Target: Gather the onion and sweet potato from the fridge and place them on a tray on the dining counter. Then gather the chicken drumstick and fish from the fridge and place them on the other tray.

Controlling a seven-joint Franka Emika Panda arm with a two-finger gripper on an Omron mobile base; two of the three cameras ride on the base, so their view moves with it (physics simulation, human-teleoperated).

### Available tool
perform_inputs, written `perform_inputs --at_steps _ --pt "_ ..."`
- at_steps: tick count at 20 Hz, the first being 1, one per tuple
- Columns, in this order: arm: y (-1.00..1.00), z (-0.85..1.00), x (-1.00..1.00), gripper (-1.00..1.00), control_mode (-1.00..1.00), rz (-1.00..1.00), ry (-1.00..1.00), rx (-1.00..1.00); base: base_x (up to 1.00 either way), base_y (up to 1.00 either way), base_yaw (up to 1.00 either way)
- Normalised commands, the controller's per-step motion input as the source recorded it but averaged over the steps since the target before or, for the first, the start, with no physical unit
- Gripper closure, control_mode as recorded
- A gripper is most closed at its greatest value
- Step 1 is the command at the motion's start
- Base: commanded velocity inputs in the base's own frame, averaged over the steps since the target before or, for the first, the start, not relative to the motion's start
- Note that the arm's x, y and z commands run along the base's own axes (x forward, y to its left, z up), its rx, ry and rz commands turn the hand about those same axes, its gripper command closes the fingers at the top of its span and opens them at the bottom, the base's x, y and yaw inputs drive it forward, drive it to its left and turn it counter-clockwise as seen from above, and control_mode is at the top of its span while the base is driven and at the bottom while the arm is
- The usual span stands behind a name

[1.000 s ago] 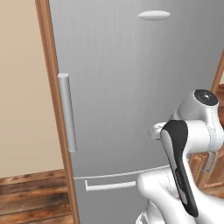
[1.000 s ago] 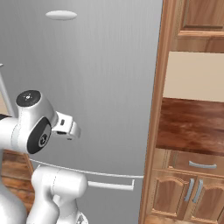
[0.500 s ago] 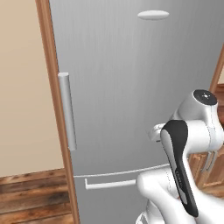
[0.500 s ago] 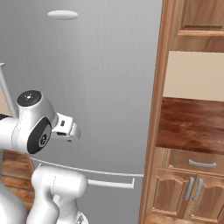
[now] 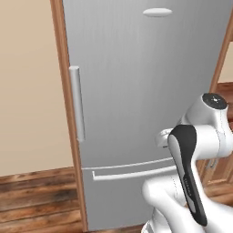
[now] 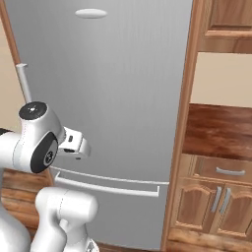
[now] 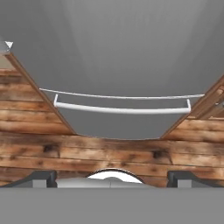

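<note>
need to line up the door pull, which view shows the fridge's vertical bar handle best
The left base view: the vertical bar handle shows full length against the fridge door. The right base view catches its upper part at the edge.

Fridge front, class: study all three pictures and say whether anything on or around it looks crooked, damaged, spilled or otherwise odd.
Nothing stands out. The fridge is shut, its upright handle straight and its lower bar handle level. The wooden floor below is clean, and the cabinets beside it are closed.
</note>
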Motion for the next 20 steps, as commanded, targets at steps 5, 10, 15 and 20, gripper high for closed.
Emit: perform_inputs --at_steps 5,10,15,20 --pt "0.0 0.0 0.0 -1.0 1.0 0.0 0.0 0.0 -0.03 0.56 0.0" --pt "0.0 0.0 0.0 -1.0 1.0 0.0 0.0 0.0 -0.03 0.52 0.0" --pt "0.0 0.0 0.0 -1.0 1.0 0.0 0.0 0.0 0.0 0.49 0.0" --pt "0.0 0.0 0.0 -1.0 1.0 0.0 0.0 0.0 0.0 0.48 0.0"
